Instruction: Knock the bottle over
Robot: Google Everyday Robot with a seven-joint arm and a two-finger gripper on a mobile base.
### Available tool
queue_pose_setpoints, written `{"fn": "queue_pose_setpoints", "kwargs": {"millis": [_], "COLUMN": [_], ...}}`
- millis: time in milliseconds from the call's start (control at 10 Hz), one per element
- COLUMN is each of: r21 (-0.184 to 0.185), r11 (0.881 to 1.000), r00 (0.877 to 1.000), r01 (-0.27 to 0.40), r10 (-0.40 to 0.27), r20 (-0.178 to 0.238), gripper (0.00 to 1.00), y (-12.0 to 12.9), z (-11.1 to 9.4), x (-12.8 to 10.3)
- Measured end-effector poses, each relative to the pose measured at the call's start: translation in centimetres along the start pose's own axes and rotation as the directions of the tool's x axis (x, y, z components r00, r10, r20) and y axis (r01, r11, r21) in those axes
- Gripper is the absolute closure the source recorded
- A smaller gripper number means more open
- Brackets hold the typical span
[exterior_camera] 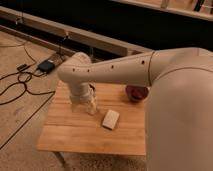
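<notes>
Your gripper (84, 101) hangs low over the worktop (65, 136), part open, close beside the standing bottle (93, 107). The bottle is likely light, slick plastic, so push near the neck.

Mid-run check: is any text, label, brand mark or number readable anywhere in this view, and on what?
No text can be read anywhere.
bottle: no label legible; the gripper hangs right at it, low over the table.
white block: blank top.
dark red bowl: no marking visible.
robot arm: plain, only small dark dots.
black box on the floor: too small to tell.
</notes>
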Motion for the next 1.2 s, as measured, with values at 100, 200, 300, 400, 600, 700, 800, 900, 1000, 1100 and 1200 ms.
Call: {"fn": "queue_pose_setpoints", "kwargs": {"millis": [100, 200, 300, 400, 600, 700, 800, 900, 1000, 1100, 1200], "r21": [0.005, 0.006, 0.006, 0.007, 0.004, 0.0, -0.007, -0.018, -0.027, -0.041, -0.054], "r11": [1.0, 0.999, 0.998, 0.996, 0.993, 0.991, 0.99, 0.988, 0.986, 0.984, 0.982], "r00": [1.0, 0.998, 0.997, 0.994, 0.991, 0.989, 0.987, 0.986, 0.984, 0.983, 0.982], "r01": [0.022, 0.048, 0.067, 0.089, 0.117, 0.132, 0.144, 0.154, 0.163, 0.174, 0.179], "r10": [-0.022, -0.048, -0.067, -0.089, -0.116, -0.132, -0.144, -0.155, -0.164, -0.176, -0.182], "r20": [-0.016, -0.032, -0.042, -0.056, -0.069, -0.07, -0.068, -0.065, -0.064, -0.06, -0.056], "gripper": [0.35, 0.35, 0.35, 0.35, 0.35, 0.35, 0.35, 0.35, 0.35, 0.35, 0.35], "y": [0.3, 0.9, 1.4, 1.9, 2.4, 2.7, 2.9, 3.2, 3.4, 3.6, 3.7], "z": [0.5, 1.0, 1.3, 1.8, 2.4, 2.6, 2.9, 3.2, 3.4, 3.6, 3.8], "x": [0.0, 0.0, 0.0, -0.2, -0.7, -1.4, -2.3, -3.3, -4.0, -5.0, -5.9]}}
